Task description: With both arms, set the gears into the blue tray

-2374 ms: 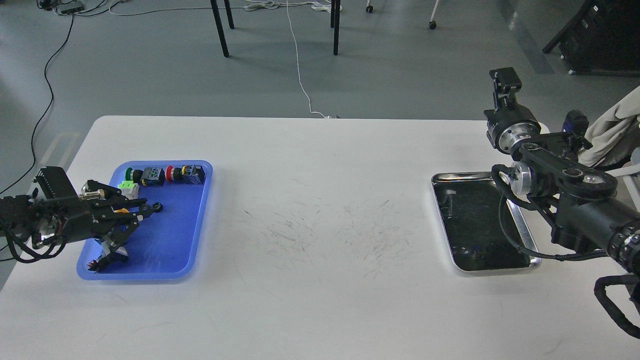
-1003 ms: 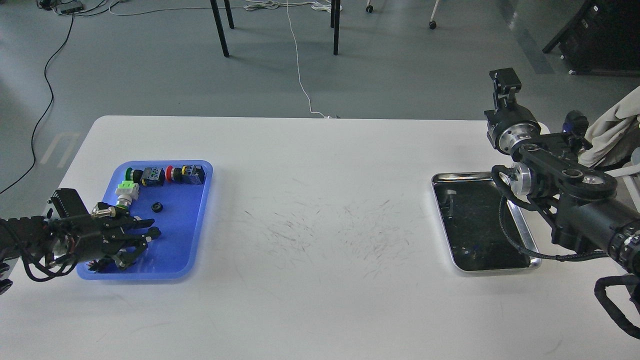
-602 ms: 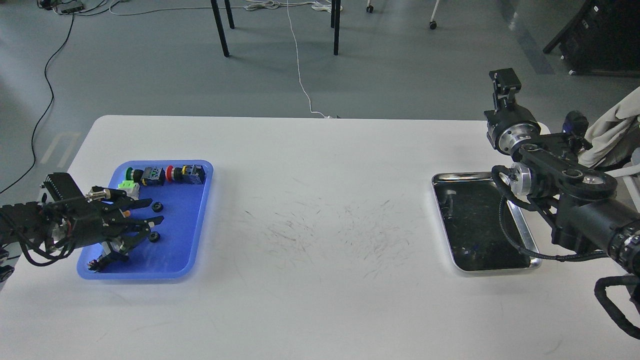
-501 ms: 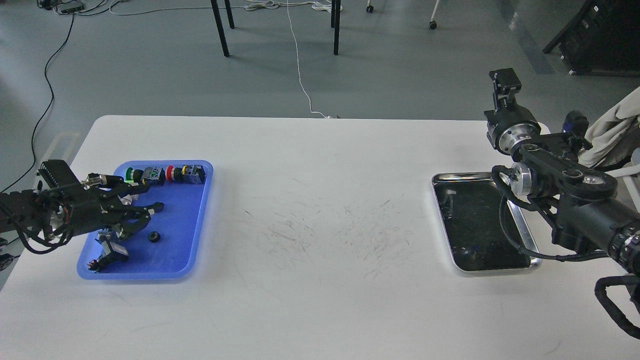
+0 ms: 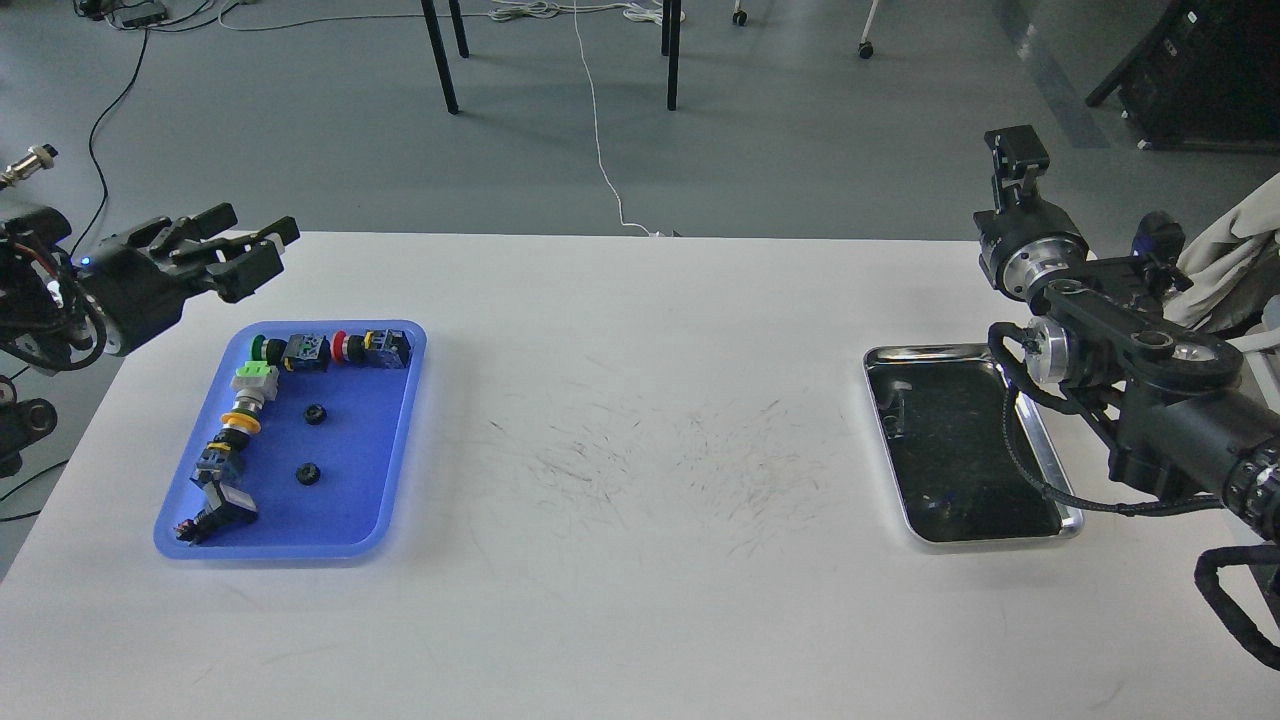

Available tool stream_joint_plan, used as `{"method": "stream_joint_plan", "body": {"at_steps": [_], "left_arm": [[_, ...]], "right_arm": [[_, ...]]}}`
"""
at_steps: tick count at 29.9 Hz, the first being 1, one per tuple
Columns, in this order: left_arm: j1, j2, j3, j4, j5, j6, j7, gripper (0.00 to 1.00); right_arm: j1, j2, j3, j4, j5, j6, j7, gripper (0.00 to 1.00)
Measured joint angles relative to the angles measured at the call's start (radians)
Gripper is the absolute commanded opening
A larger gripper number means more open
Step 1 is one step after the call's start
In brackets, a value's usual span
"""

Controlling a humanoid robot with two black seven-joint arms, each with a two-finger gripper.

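The blue tray [image 5: 352,500] lies on the left part of the white table. Two gears rest apart on its floor, one gear [image 5: 315,412] near the middle and another gear [image 5: 307,474] closer to me. My left gripper [image 5: 243,243] hovers high above the table's far left corner, beyond the tray, open with nothing between its fingers. My right gripper [image 5: 1014,160] points away over the table's far right edge, behind the silver tray; it is small and dark, and its fingers cannot be told apart.
Colourful push-button switches [image 5: 330,350] line the blue tray's far and left sides. A shiny silver tray [image 5: 885,353] with a dark inside sits at the right, partly behind my right arm. Chair legs and cables are on the floor beyond the table.
My left gripper has risen out of the blue tray and drawn back to the far left. A second gear now lies in the tray. The right arm has shifted slightly.
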Motion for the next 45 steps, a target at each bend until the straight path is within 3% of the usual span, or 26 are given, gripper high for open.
{"method": "stream_joint_plan", "body": {"at_steps": [3,7,11,17,25,26,30,32,36,45], "left_arm": [[-0.001,-0.036,-0.021,0.004,-0.076,0.001,0.000,0.99],[-0.002,-0.090,-0.065,0.025,-0.147,-0.008,0.000,0.99],[-0.002,-0.173,-0.108,0.085,-0.241,-0.090,0.000,0.99],[-0.005,-0.278,-0.198,0.219,-0.443,-0.212,0.000,0.99],[0.002,-0.351,-0.294,0.262,-0.783,-0.339,0.000,0.99],[0.003,-0.357,-0.298,0.262,-0.822,-0.351,0.012,0.99],[0.008,-0.380,-0.339,0.266,-1.007,-0.395,0.152,0.99],[0.011,-0.388,-0.369,0.269,-1.071,-0.410,0.186,0.99],[0.017,-0.411,-0.428,0.270,-1.141,-0.461,0.205,0.99],[0.079,-0.456,-0.561,0.269,-1.202,-0.476,0.207,0.99]], "right_arm": [[0.000,0.005,0.004,0.000,0.001,-0.002,0.007,0.97],[-0.003,0.012,0.010,0.003,0.002,0.001,0.057,0.97],[-0.003,0.015,0.012,0.015,0.005,0.005,0.093,0.98],[0.003,0.017,0.022,0.057,0.015,0.007,0.090,0.98],[-0.009,0.013,0.106,0.102,0.038,0.039,0.045,0.99],[-0.011,0.013,0.123,0.103,0.057,0.043,0.033,0.99],[-0.013,0.015,0.172,0.103,0.141,0.073,-0.004,0.99],[-0.013,0.015,0.181,0.102,0.159,0.090,-0.010,0.99],[-0.015,0.015,0.221,0.102,0.197,0.129,-0.018,0.99],[-0.022,0.017,0.289,0.101,0.277,0.141,-0.021,0.99]]}}
